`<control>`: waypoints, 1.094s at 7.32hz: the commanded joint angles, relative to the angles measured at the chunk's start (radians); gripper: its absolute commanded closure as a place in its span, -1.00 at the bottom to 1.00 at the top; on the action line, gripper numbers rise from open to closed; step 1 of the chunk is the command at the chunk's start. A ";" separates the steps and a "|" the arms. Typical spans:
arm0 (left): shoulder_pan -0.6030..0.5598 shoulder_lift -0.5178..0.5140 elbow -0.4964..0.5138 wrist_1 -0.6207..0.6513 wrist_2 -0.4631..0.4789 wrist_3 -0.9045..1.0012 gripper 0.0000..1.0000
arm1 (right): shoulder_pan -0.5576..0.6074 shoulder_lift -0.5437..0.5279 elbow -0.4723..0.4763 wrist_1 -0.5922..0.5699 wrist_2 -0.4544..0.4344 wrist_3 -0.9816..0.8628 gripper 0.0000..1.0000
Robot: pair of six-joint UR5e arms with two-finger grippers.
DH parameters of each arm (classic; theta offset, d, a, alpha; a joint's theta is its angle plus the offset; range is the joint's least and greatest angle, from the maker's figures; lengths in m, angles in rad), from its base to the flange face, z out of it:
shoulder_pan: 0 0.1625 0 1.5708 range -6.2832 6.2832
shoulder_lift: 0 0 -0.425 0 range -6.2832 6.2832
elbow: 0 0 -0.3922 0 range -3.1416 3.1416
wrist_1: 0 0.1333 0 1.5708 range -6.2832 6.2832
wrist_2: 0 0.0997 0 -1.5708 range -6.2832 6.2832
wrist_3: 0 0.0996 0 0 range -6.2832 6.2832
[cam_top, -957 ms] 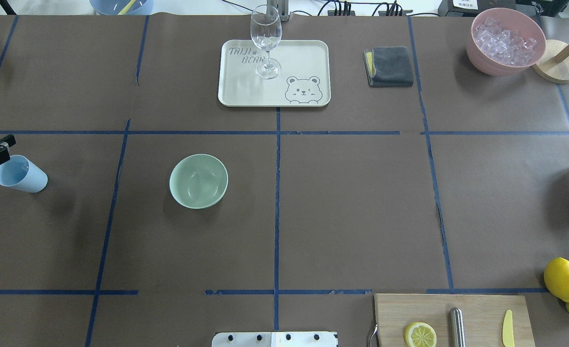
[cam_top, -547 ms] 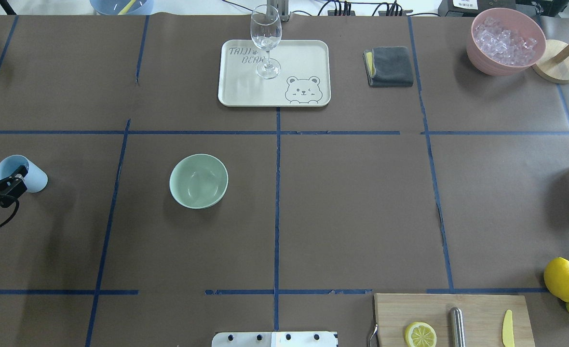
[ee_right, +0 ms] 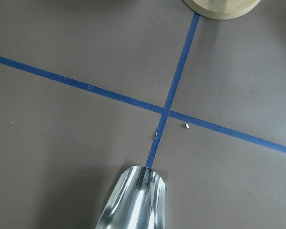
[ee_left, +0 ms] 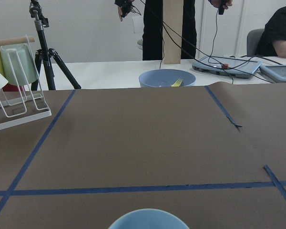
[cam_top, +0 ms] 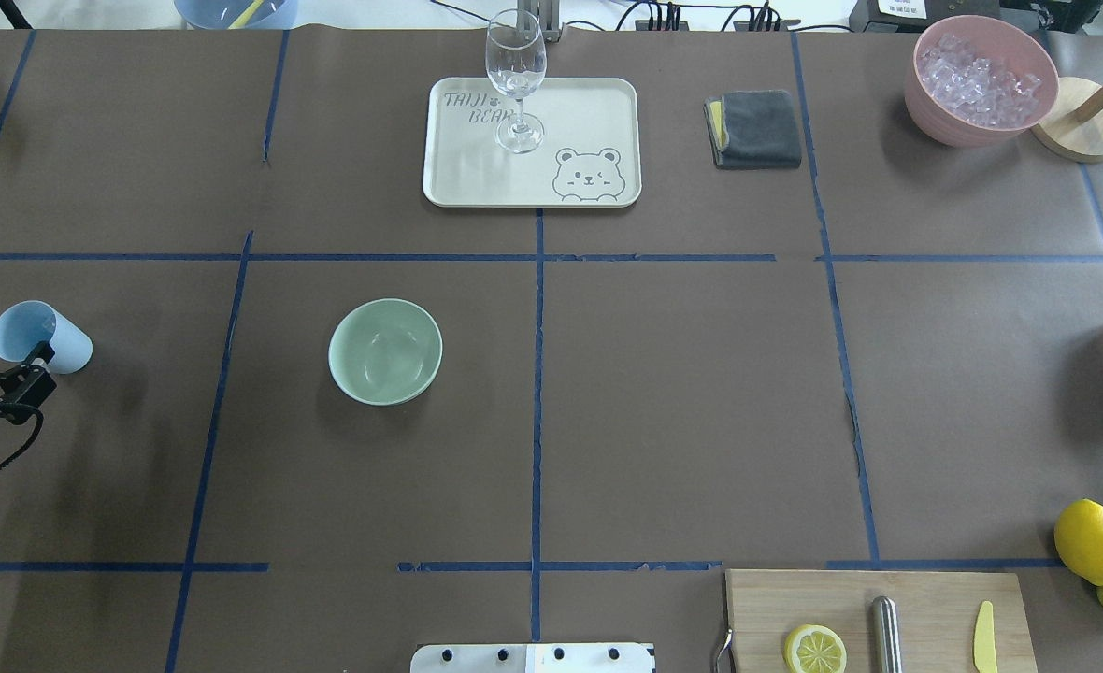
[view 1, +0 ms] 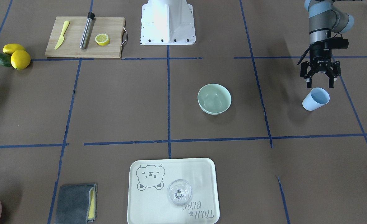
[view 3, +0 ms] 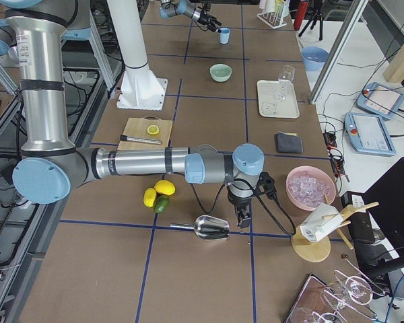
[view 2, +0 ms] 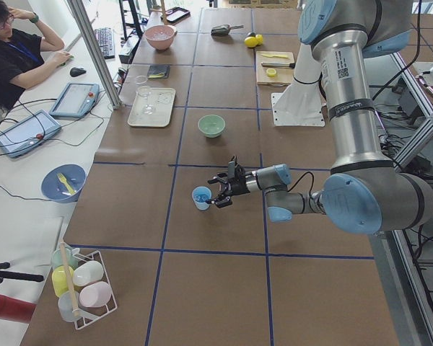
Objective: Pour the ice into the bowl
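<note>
My left fingers (view 1: pixel 330 81) were spread wide with nothing in them, way out at the left end of the desk (cam_top: pixel 682 393). The blue cup (view 1: pixel 316 99) stood upright right in front of them, just past the tips. From overhead one tip overlapped the cup's side, so honestly I couldn't tell if it was touching or a hair off. Either way the cup wasn't between the fingers. My left wrist camera only caught the cup's rim at its bottom edge.

The bowl (cam_top: pixel 385 350) sat upright on the desk to my right of the cup, well apart from my left fingers, in the square just left of the centre tape line. As for the ice, it was in the pink bowl towards the right end of the desk.

My right fingers (view 3: pixel 242 217) were at the far right end of the desk, pointing down near a metal scoop (ee_right: pixel 136 200) that lay there. Only the side camera showed them, spread wide and well above the scoop, not touching it. A pink bowl (cam_top: pixel 980 79) heaped with pale icy lumps sat near that end too.
</note>
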 commanded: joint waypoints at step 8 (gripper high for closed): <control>-0.038 -0.168 0.221 -0.003 0.035 -0.048 -1.00 | 0.000 0.012 0.001 0.000 0.000 0.016 -1.00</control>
